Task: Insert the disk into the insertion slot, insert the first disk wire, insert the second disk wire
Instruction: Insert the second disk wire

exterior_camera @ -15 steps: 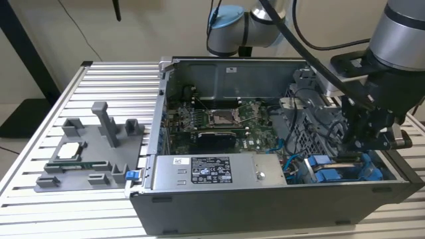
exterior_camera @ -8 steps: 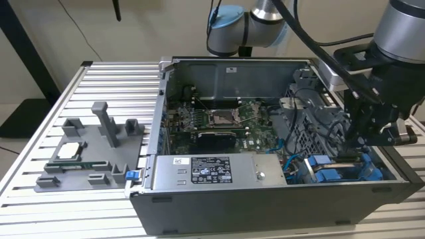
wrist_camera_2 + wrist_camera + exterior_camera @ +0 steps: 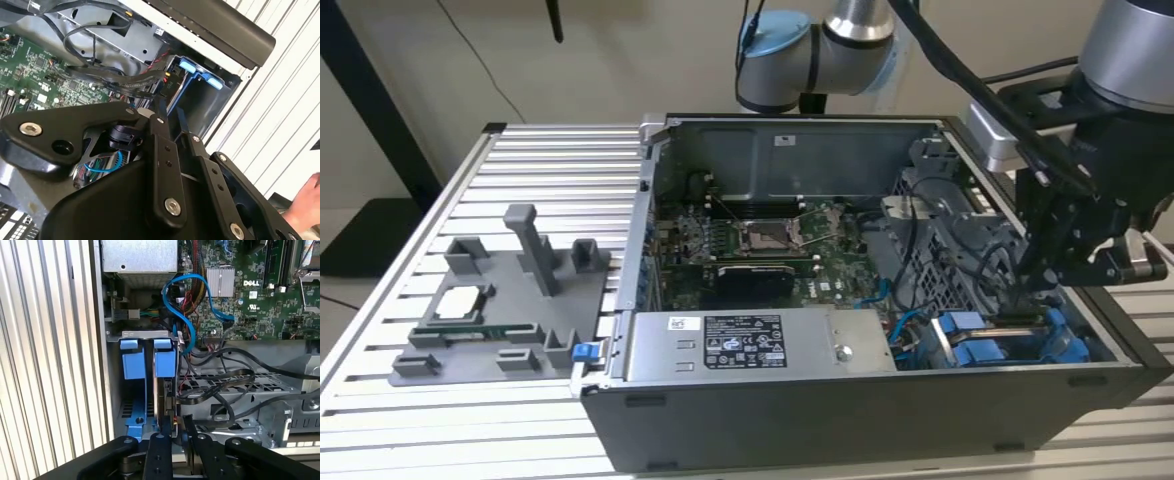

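The hand (image 3: 175,432) is closed narrowly on the edge of the disk (image 3: 165,395), which stands upright, partly seated in the insertion slot (image 3: 134,415); its long axis runs straight ahead of the hand, into the bay.

hand (image 3: 177,432) over the disk (image 3: 165,405) edge, blue cable (image 3: 187,305) beyond.

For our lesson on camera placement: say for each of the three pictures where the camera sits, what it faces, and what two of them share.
Exterior view: off the arm, above the open computer case; the arm and pincer show at the drive bay.
First wrist view: on the arm, facing the blue drive carriers and motherboard; pincer in front.
Second wrist view: on the arm; pincer linkage up close.
Both wrist views share the carriers.
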Robot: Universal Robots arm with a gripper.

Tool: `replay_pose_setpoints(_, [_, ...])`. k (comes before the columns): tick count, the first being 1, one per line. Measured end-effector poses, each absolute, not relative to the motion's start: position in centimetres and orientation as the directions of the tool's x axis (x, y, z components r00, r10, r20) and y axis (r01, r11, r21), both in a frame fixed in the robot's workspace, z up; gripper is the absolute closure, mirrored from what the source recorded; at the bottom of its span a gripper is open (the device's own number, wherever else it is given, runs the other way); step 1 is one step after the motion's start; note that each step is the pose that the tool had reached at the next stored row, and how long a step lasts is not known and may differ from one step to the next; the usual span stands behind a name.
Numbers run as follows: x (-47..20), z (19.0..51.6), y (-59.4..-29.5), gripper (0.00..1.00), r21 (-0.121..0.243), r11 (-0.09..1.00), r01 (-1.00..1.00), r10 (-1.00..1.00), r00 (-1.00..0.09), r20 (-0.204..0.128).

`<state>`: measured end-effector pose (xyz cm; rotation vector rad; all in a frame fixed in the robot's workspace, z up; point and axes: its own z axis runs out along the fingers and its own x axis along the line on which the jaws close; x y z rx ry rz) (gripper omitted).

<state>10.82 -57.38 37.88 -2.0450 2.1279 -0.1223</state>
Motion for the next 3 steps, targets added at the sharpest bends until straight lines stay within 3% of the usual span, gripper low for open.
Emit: replay_pose_setpoints(3, [10.82, 37.90, -57.38, 0.00, -0.188, 0.046, -0.981, -0.996, -0.032, -0.078])
